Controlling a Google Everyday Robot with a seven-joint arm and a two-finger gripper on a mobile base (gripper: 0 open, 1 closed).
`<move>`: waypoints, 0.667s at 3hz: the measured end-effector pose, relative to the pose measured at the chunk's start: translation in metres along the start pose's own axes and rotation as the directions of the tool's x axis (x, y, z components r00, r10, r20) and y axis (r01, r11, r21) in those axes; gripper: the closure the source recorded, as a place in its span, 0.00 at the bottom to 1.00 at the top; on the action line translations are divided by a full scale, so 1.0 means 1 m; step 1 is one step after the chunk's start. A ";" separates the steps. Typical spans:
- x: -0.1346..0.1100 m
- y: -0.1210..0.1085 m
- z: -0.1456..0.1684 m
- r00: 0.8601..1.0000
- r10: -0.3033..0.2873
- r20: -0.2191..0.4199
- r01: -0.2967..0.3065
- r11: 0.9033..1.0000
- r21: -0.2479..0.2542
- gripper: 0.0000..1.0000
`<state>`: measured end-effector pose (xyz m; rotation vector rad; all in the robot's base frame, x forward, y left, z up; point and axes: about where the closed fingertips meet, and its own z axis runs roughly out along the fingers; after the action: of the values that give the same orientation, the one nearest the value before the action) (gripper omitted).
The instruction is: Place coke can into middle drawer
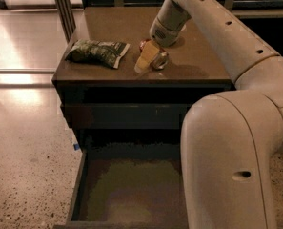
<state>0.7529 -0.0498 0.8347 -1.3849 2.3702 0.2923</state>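
Presently: by my reading you are at the pick-up step, and the coke can [160, 59] is not yet in the middle drawer [131, 190].
Coke can: it lies on its side on the cabinet top [198, 56], close to the front edge, with its silver end turned toward 4 o'clock.
Gripper: the gripper [146, 61] is down on the can, reaching in from 1 o'clock and covering most of it. Whether it has clamped the can or merely sits over it, you cannot tell from this view.
Middle drawer: it is pulled out at 6 o'clock of the can and well below it. Nothing shows on the part of its olive floor that you can see.
Next move: make sure of the hold first. Then lift straight up before you travel, carry toward 6 o'clock past the front edge, and only then come down into the drawer.
Edges: the front edge of the top is near the can at 6 o'clock. Below it stands the shut upper drawer front [126, 116], so keep your descent outside that face.
Open room: the snack bag [96, 52] lies at 9 o'clock of the can, near but apart. The top is bare toward 3 o'clock.
Blocked side: the arm [227, 161] hides the drawer's 3 o'clock part, so aim for the visible half toward 9 o'clock.
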 end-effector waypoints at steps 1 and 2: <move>0.000 0.000 0.000 1.000 0.000 0.000 0.000 1.000 0.000 0.26; 0.000 0.000 0.000 1.000 0.000 0.000 0.000 1.000 0.000 0.50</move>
<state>0.7530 -0.0497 0.8346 -1.3849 2.3702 0.2923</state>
